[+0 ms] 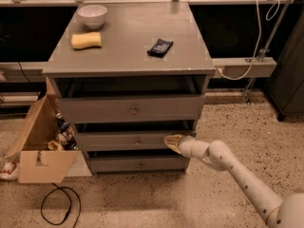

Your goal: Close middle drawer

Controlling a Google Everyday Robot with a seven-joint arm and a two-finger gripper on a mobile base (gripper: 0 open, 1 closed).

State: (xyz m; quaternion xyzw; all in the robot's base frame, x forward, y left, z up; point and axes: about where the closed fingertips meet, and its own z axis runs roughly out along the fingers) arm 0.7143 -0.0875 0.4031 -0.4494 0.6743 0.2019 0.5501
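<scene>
A grey cabinet [128, 56] with three drawers stands in the middle of the camera view. The middle drawer [128, 140] has a small round knob [137, 141] and sticks out a little from the cabinet. The top drawer [128, 109] sticks out further. The bottom drawer [137, 164] sits below. My gripper [172, 142] is on a white arm that comes in from the lower right. Its yellowish tip rests against the right part of the middle drawer's front.
On the cabinet top lie a white bowl [92, 15], a yellow sponge [86, 40] and a dark packet [159, 47]. An open cardboard box [40, 144] with bottles stands on the floor at left. A black cable [59, 205] loops on the floor.
</scene>
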